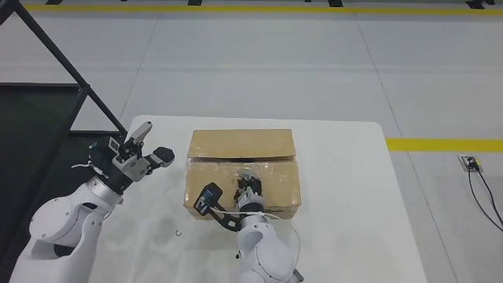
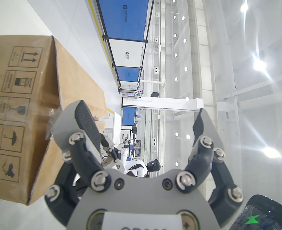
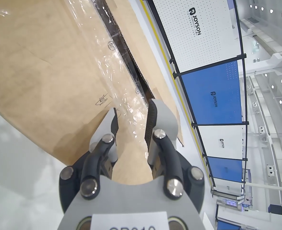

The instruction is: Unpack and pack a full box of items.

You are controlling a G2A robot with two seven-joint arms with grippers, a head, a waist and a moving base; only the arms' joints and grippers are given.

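Note:
A brown cardboard box point(image 1: 242, 174) stands in the middle of the white table point(image 1: 346, 204). Its far flap point(image 1: 240, 143) and its near flap point(image 1: 271, 182) lie over the top, with clear tape point(image 3: 112, 68) along the seam. My right gripper point(image 1: 250, 182) sits on the near flap at the seam. In the right wrist view its fingers point(image 3: 155, 116) are drawn close with the flap's edge point(image 3: 131, 130) between them. My left gripper point(image 1: 135, 145) hangs to the left of the box, open and empty point(image 2: 141, 123), beside the printed box side point(image 2: 16, 101).
A small ring-like item point(image 1: 179, 233) lies on the table near the front left. A black metal frame point(image 1: 55, 71) stands off the table's left side. Bare tabletop stretches to the right of the box.

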